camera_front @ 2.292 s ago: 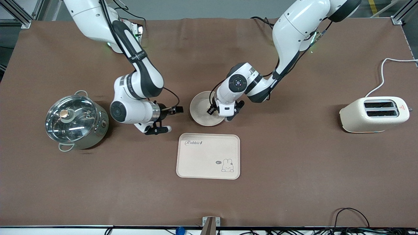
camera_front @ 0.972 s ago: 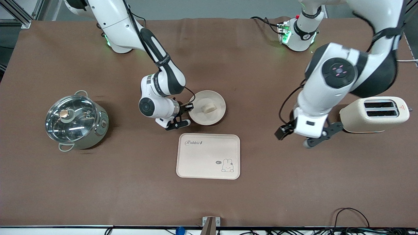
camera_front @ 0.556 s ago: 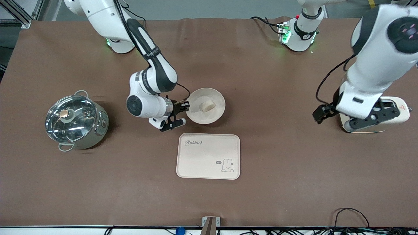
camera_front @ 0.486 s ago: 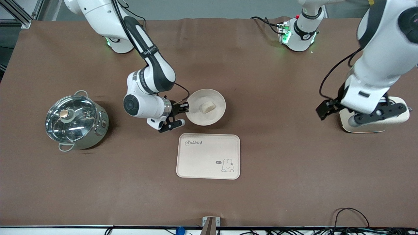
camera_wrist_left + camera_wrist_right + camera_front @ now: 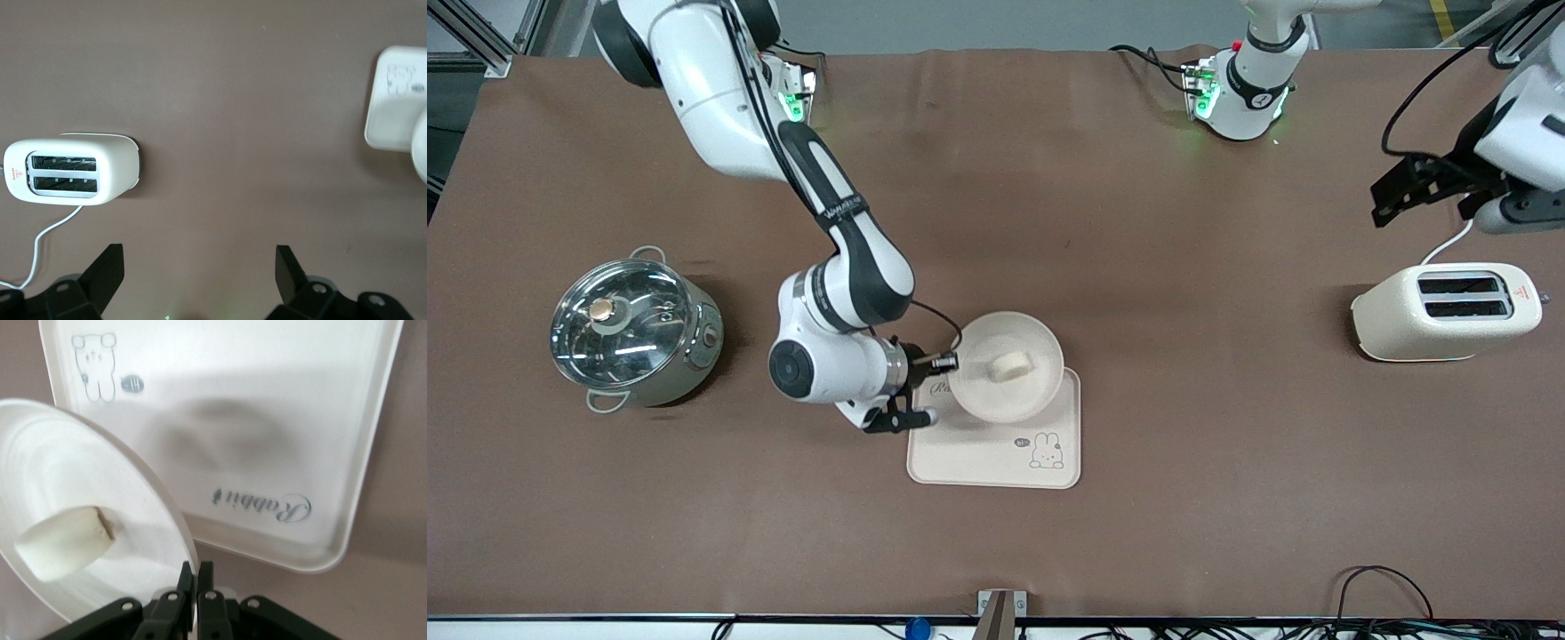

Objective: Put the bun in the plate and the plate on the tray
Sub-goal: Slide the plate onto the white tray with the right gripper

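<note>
Half a second earlier I had the plate over bare table above the tray in the front view; by this moment I had carried it down the frame until it hung over the tray's upper edge. My right gripper was pinched shut on the rim of the plate, the fingers meeting on the thin lip. The bun lay inside the plate, just off its centre. The plate looked tilted and clear of the tray, its shadow falling on the tray's floor in the right wrist view.

I judged the plate stiff, light and smooth, so an edge pinch could slip or let it swing; the loose bun could slide if it tilted further. The tray's middle and lower part were bare, giving room to set down inside its raised edge. My left gripper waited spread open and empty at the frame's upper right, above the toaster. The pot stood well apart at the frame's left.
</note>
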Motion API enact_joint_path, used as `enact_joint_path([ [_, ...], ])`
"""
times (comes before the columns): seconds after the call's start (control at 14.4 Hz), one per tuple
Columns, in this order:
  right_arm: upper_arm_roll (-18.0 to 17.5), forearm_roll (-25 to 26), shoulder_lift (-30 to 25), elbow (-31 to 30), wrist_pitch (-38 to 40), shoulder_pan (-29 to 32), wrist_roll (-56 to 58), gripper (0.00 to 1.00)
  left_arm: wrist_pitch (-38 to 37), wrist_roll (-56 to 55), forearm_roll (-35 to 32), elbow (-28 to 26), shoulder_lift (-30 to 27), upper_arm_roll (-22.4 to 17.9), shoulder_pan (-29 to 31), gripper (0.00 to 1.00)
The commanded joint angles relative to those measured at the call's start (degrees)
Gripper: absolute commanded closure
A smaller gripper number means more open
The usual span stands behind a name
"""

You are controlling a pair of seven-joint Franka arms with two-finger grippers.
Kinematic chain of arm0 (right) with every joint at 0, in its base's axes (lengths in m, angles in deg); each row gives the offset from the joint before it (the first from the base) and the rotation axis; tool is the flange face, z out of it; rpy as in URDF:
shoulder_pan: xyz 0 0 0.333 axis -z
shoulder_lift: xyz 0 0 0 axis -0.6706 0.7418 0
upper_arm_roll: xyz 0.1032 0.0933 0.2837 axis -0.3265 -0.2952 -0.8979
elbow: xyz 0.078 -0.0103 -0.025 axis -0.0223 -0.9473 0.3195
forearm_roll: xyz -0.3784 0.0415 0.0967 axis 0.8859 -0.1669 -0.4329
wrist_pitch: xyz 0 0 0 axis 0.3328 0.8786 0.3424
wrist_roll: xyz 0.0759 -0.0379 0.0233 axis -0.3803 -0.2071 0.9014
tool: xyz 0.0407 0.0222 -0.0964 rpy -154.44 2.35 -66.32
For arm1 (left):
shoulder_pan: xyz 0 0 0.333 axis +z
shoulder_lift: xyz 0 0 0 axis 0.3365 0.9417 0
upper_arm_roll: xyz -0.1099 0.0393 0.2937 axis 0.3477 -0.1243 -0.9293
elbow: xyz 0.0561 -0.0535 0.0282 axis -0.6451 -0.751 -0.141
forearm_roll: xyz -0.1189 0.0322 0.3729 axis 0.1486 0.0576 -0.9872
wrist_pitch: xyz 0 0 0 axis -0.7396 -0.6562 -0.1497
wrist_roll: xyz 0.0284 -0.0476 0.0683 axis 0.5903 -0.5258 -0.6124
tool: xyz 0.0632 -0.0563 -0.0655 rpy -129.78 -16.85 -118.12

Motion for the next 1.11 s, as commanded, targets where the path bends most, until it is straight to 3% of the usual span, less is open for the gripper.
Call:
enact_joint_path([
  [0.0, 0.00, 1.09, 6.53, 9.24, 0.93, 0.70, -5.21, 1.00, 0.09, 3.60, 1.90, -5.81, -4.70, -2.15, -1.00, 0.00],
  [0.49, 1.33, 5.74, 7.33, 8.46, 1.35, 0.78, -4.59, 1.00, 1.85, 3.60, 1.91, -4.68, -1.90, -1.54, -1.35, 0.00],
  [1.04, 1.24, 5.84, 8.21, 8.19, 0.74, 2.01, -4.59, 1.00, 1.94, 3.51, 1.91, -4.07, -1.46, -1.62, -1.88, 0.00],
])
